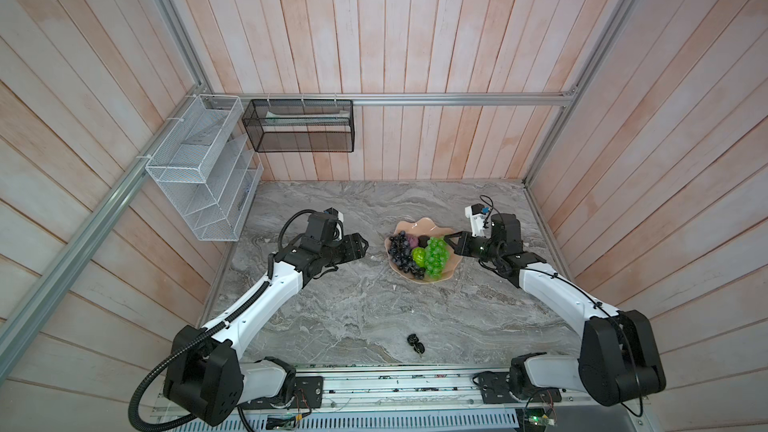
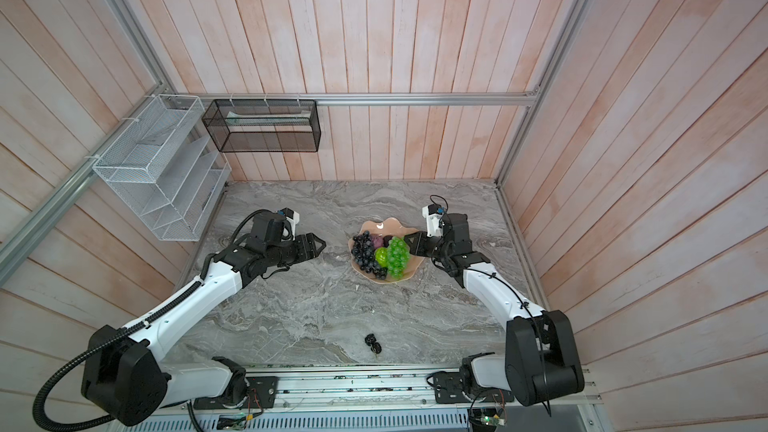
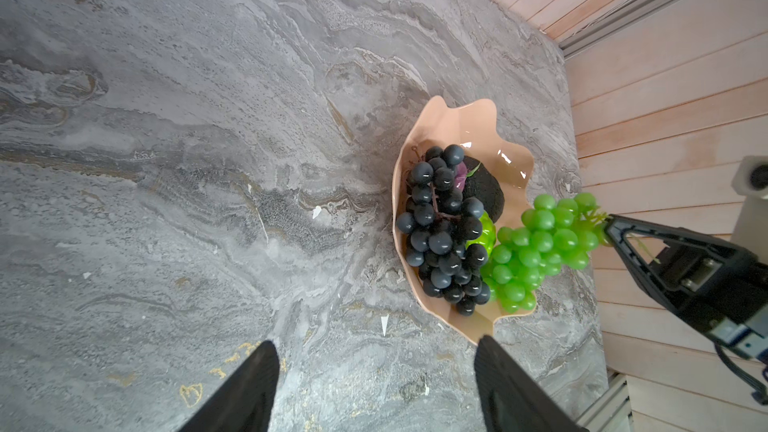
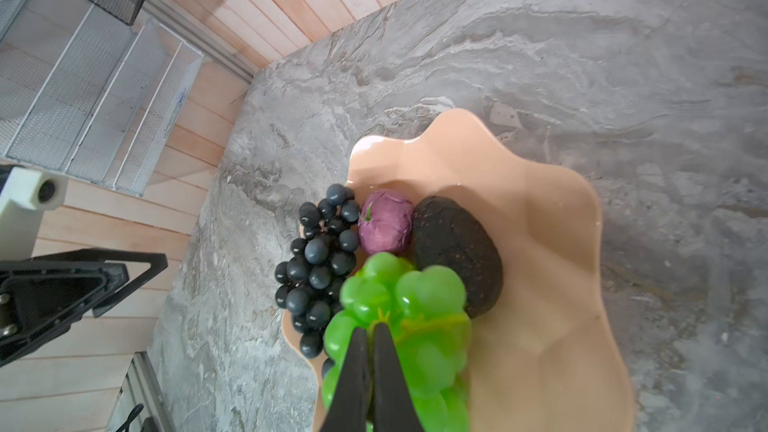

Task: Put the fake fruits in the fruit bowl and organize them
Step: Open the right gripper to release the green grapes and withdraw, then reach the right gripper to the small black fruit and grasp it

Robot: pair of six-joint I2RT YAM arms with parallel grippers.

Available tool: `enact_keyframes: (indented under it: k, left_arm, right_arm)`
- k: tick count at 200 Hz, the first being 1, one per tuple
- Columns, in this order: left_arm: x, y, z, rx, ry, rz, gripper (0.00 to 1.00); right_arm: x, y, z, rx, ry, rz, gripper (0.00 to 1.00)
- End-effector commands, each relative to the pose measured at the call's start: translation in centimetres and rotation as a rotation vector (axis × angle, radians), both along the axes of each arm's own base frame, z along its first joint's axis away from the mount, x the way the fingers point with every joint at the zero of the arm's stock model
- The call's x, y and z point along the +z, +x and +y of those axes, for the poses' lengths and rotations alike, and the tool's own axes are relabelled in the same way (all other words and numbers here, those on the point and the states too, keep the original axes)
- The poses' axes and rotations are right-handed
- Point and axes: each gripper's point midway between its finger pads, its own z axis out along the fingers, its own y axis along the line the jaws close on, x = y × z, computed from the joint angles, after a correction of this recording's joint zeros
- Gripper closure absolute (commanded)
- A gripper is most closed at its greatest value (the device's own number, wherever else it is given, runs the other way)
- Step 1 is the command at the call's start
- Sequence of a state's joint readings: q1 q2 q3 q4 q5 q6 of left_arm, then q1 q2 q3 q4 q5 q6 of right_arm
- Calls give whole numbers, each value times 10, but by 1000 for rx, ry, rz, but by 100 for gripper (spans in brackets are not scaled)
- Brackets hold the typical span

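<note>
Only the top views fully take in the white basket (image 1: 199, 168) and black basket (image 1: 299, 126), hung on the walls at 10 and 11 o'clock of the table (image 1: 332, 305). They alone also show the tiny cluster (image 1: 415, 342), lying by itself at 6 o'clock of the bowl (image 1: 409, 226). Only the right wrist view shows the purple fruit (image 4: 384, 222) and dark oval (image 4: 457, 251) plainly, touching side by side. There are six fruits, five at the bowl and one outside it, plus two baskets and two grippers. The left gripper (image 1: 366, 245), at the bowl's 9 o'clock and apart from it, stands wide and holds nothing. In the bowl, black grapes (image 1: 401, 253) fill the 9 o'clock side, purple fruit and oval sit at 12, and the lime fruit (image 1: 418, 256) is in the middle. Green grapes (image 1: 436, 255) lie over the 3 o'clock side. The right gripper (image 1: 445, 238), at 3 o'clock, is pinched tight on the green grapes' stem; whether that bunch rests on the bowl I cannot tell.
</note>
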State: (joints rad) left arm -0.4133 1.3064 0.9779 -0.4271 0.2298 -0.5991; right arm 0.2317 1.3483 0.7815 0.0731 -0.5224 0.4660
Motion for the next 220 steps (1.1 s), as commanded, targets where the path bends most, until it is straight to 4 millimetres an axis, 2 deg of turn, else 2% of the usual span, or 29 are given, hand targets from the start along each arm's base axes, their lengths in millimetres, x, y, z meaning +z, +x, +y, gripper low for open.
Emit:
enact_keyframes:
  k: [1,26,79,115,153,174,197,220]
  left_arm:
    - [-2,4,-2,2,8,2,23]
    - [-2,5,-2,2,19,3,23]
    - [-10,10,-7,-9,17,23,23]
    - [-12,10,-7,-10,21,32,23]
    - [-12,5,-12,-38,12,45,21]
    - [-18,-6,-14,-72,33,84,21]
    - [-27,-24,-19,-117,59,139,21]
    - [-35,-48,-38,-200,82,181,21]
  right_arm:
    - [-10,9,0,27,-18,-27,100]
    - [-22,15,-3,28,-53,-17,100]
    - [-42,36,-27,-49,-215,-47,100]
    - [-47,47,-29,-46,-255,-66,100]
    - [-40,55,-19,-14,-217,-69,78]
    - [-29,55,-19,-17,-235,-91,58]
    - [-13,52,-22,-26,-269,-123,49]
    - [6,45,-22,-35,-304,-160,44]
